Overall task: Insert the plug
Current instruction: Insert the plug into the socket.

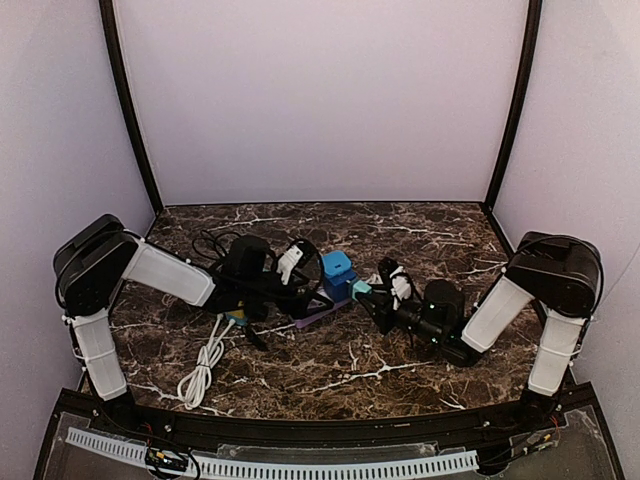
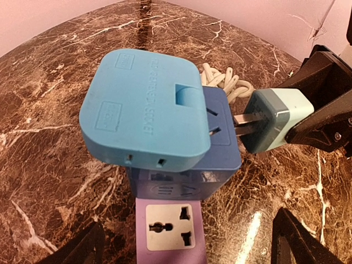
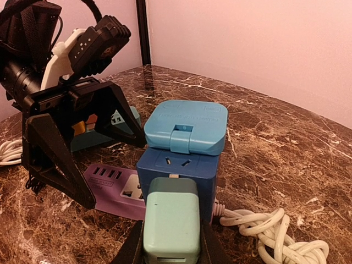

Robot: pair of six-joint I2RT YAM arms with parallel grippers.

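Two prongs (image 2: 248,117) (tips hidden) reach from plug (image 2: 272,125) to blue adapter (image 2: 223,159).

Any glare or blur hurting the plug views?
Left wrist: sharp, with glare on the table below the plug. Right wrist: pinkish cast, plug close and slightly soft. Top external: even light, plug tiny, prongs unreadable.

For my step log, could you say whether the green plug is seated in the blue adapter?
Not seated: the green plug, held by the right gripper, shows bare prongs outside the blue adapter.
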